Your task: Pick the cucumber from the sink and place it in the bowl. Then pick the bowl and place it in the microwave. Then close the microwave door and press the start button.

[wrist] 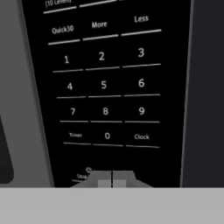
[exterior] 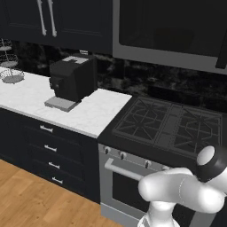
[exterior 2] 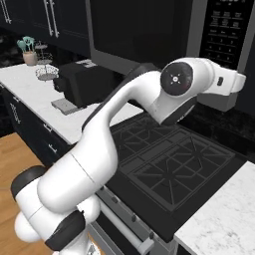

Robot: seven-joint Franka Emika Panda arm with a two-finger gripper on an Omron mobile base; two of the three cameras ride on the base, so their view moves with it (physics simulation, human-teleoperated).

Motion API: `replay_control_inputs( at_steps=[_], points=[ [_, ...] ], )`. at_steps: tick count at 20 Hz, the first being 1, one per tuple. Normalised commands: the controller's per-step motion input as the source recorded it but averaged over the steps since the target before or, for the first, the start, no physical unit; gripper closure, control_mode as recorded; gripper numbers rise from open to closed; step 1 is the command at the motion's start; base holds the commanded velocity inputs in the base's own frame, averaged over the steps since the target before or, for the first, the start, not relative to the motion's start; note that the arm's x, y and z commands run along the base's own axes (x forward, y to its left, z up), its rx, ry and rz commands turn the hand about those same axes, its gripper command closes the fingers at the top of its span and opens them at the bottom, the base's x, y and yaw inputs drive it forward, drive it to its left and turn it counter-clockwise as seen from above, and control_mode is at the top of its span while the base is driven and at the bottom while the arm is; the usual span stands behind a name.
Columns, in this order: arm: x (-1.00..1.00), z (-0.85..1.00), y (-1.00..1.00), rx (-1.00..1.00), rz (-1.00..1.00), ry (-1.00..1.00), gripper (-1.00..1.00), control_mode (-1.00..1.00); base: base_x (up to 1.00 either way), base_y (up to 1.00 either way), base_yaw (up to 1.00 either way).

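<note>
Evidently the task stood at its last step. In the hand view the fingertips (wrist: 112,180) were pressed together with nothing between them, and the gripper (wrist: 112,183) sat right against the bottom row of the keypad (wrist: 104,83), over a partly hidden label that could not be read but lay where a start key would be. Whether the key had actually been pressed could not be told.

Moving outward, the hand's white end (exterior 2: 230,82) reached up to the control panel (exterior 2: 227,30) at the right end of the microwave (exterior 2: 149,35). The microwave door (exterior: 170,29) looked shut, its dark glass flush with the front, so the closing step appeared done. By that reckoning the bowl and cucumber would be inside, though the dark window gave no sight of them, so that part stayed a guess; only the button press was left.

Counted: one microwave, one door, and one keypad with ten digit keys plus Quick30, More, Less, Timer and Clock. Below it lay one stove (exterior: 170,126) showing two grate sections. On the counter (exterior: 31,95) stood one black coffee machine (exterior: 71,80) and one tiered wire stand (exterior: 9,66), with one small pot of utensils (exterior 2: 29,52) in the right base view.
</note>
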Motion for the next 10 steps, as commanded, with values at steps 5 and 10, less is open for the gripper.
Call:
replay_control_inputs(
  at_steps=[5, 10],
  points=[
    [0.4, -0.1, -0.47, 0.02, 0.06, 0.0, 1.0, -1.0, 0.0, 0.0, 0.0],
    [0.5, -0.16, -0.39, 0.03, 0.09, 0.0, 1.0, -1.0, 0.0, 0.0, 0.0]
  ],
)
